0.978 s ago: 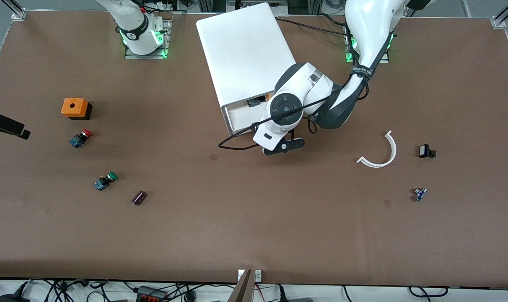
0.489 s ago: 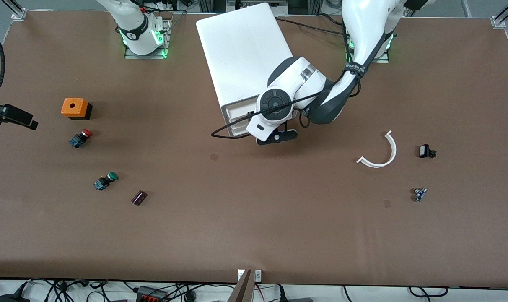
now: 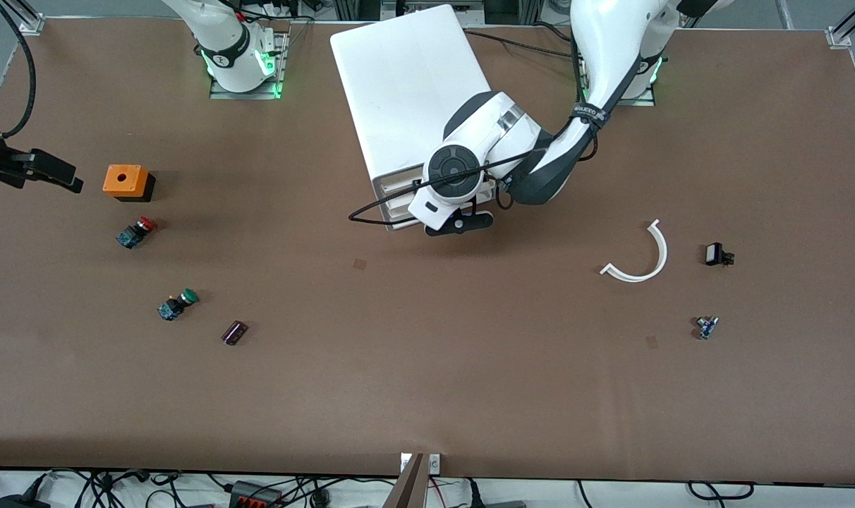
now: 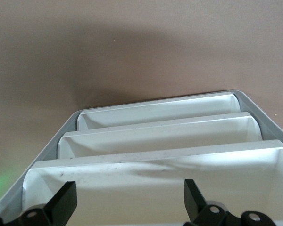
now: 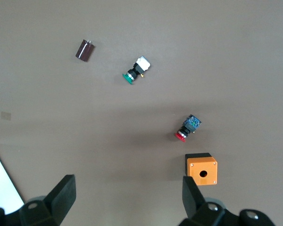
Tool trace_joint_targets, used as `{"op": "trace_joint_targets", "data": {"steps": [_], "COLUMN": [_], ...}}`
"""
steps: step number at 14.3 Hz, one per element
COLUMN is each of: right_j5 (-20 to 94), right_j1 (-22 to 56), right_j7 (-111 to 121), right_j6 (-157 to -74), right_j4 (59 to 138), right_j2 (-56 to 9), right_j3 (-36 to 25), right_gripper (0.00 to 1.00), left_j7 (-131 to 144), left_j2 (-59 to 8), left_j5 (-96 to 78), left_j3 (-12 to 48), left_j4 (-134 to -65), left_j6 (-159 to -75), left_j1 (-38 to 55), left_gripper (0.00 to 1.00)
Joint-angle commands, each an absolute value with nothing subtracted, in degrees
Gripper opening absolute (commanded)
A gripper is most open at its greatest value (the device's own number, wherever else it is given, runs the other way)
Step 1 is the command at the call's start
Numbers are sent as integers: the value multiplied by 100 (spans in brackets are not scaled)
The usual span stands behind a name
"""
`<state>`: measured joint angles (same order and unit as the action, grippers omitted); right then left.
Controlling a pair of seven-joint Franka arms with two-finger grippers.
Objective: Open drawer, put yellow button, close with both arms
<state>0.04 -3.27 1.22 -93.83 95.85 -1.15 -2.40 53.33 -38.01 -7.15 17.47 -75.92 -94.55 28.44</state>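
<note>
The white cabinet (image 3: 410, 92) stands between the two arm bases, its drawer fronts facing the front camera. My left gripper (image 3: 459, 224) is at those fronts, open and holding nothing. In the left wrist view the left gripper (image 4: 129, 202) straddles the face of the uppermost drawer (image 4: 155, 172), with two lower drawers below it. My right gripper (image 3: 64, 180) hovers open beside the orange box (image 3: 124, 181) at the right arm's end of the table. In the right wrist view the right gripper (image 5: 127, 195) is over bare table. The yellow button is hidden.
A red-capped button (image 3: 135, 233), a green-capped button (image 3: 177, 305) and a dark cylinder (image 3: 234, 332) lie nearer the front camera than the orange box. Toward the left arm's end lie a white curved strip (image 3: 643, 257), a black part (image 3: 717, 254) and a small blue part (image 3: 706, 327).
The left gripper has moved in against the cabinet's front, and the drawer's open inside no longer shows. The right gripper has come in from the table's end toward the orange box.
</note>
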Motion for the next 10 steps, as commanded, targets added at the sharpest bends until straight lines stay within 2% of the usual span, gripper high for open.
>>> {"op": "trace_joint_targets", "data": {"steps": [1,5,7,10], "right_j5": [-35,-79,-88,-97], "right_j1": [-422,-422,-413,-404], "right_j7": [150,228,229,229], "right_j6": [-9527,-9712,-9686,-9677], "right_j4": [9835,9791,9800,9835], "right_j2": [79,53,53,62], "right_j3": [-132,-132,-132,-123], "right_gripper": [100,100,100,100], "left_j7": [5282,5177,5159,4705], "left_j2": [-3648,-3639,-3578,-3341], "left_j5": [-853,-739,-118,448], "left_j3": [1811,1758,1732,1776], "left_j4": [-7743,-7708,-7629,-7498], "left_j6": [-9378,-9413,-9431,-9448], "left_j1": [2760,2690,2637,2076], "left_gripper": [100,100,100,100]}}
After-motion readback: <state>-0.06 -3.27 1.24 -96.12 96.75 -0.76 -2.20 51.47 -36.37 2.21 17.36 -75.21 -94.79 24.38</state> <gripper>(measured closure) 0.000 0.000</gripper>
